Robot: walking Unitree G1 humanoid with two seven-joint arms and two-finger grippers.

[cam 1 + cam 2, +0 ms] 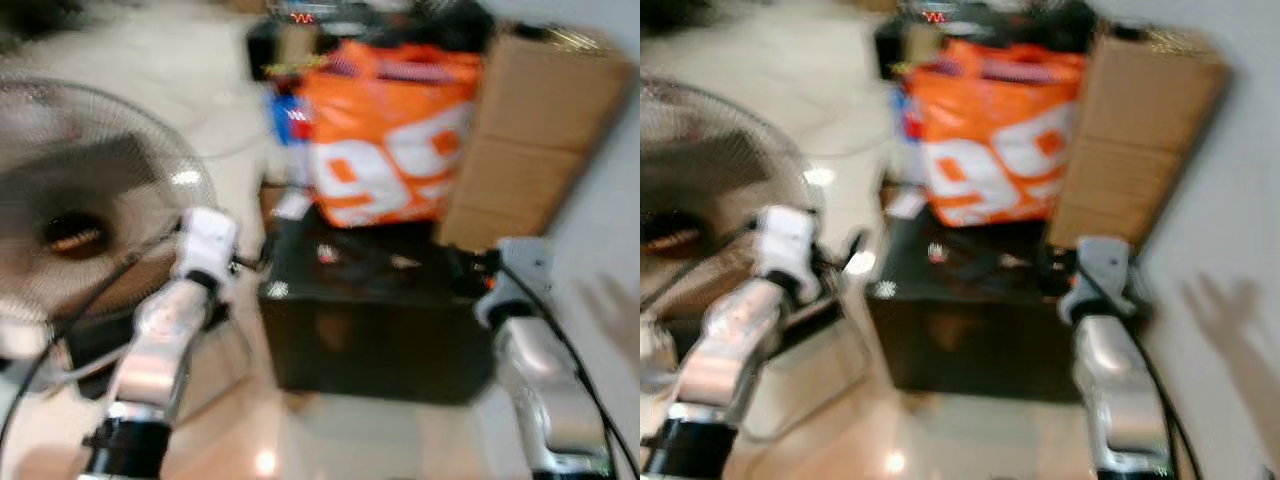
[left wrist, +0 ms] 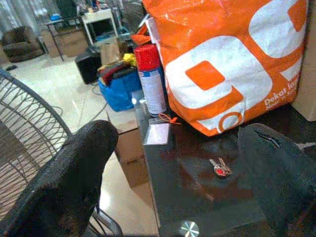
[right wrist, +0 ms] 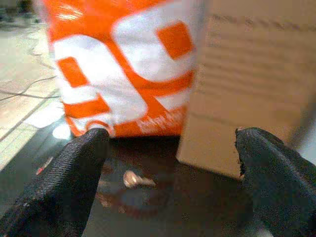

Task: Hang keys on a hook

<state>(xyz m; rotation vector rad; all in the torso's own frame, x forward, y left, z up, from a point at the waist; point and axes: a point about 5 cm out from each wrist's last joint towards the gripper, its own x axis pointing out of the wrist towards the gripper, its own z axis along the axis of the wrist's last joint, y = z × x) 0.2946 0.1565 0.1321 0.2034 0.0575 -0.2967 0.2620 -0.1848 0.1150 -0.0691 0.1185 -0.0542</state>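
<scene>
The left claw [image 2: 177, 173] has its two black fingers spread wide apart, holding nothing, and hangs above the near left corner of the dark worktop [image 2: 197, 207]. The keys [image 2: 220, 168] lie flat on the glossy top just ahead of this claw, between its fingers in the wrist view, with a red tag on them. Beyond the keys stands the orange bag [image 2: 227, 59], and to its side a spray can [image 2: 150, 79] with a red cap. A fan [image 1: 80, 200] stands beside the left arm, close to it.

The right claw [image 3: 170, 163] is also apart and empty, over the far right part of the worktop, facing the bag and a cardboard box [image 3: 252, 74]. A small shiny piece [image 3: 132, 178] lies ahead of it; I cannot tell what it is.

No hook can be made out here, and the head views are blurred.

Judged risks: the keys are thin and flat on a slick surface, so closing fingers may slide them away or pinch only the tag. A low reach could strike the worktop edge. A swing of the left arm could catch the fan grille, and pushing too far forward could topple the can.
</scene>
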